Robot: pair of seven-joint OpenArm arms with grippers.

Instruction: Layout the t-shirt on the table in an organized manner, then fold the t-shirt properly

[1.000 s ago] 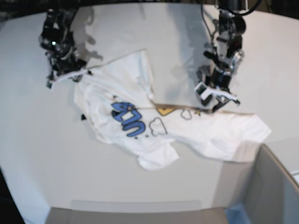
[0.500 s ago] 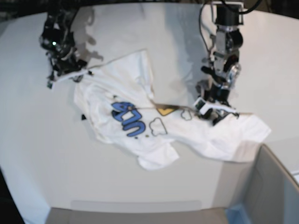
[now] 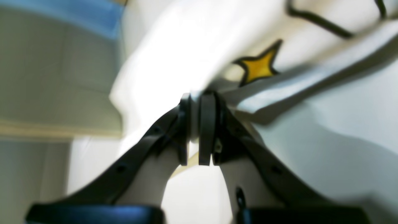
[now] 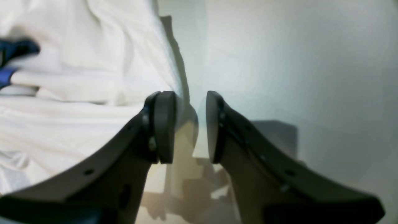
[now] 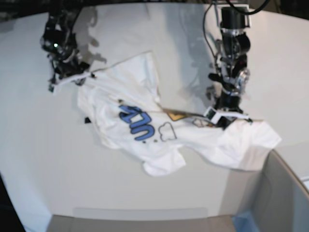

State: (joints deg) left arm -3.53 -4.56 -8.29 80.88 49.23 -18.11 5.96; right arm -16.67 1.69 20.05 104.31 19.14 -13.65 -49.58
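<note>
— Where is the t-shirt (image 5: 159, 130)?

— Crumpled on the table (image 5: 145, 193), lettering up, one corner just beside the grey box (image 5: 285, 193).

— Your left gripper (image 3: 197, 102)?

— My left fingers are pinched nearly together on a fold of shirt beside the yellow star (image 3: 259, 66).

— And the right gripper (image 4: 189, 124)?

— Partly open at the shirt's far corner. Cloth lies against one pad (image 4: 164, 124); whether I hold it, I cannot tell.

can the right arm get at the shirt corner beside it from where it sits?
Probably yes: the right tool sits open at the t-shirt edge, cloth against one finger, nothing between them on the table.
</note>
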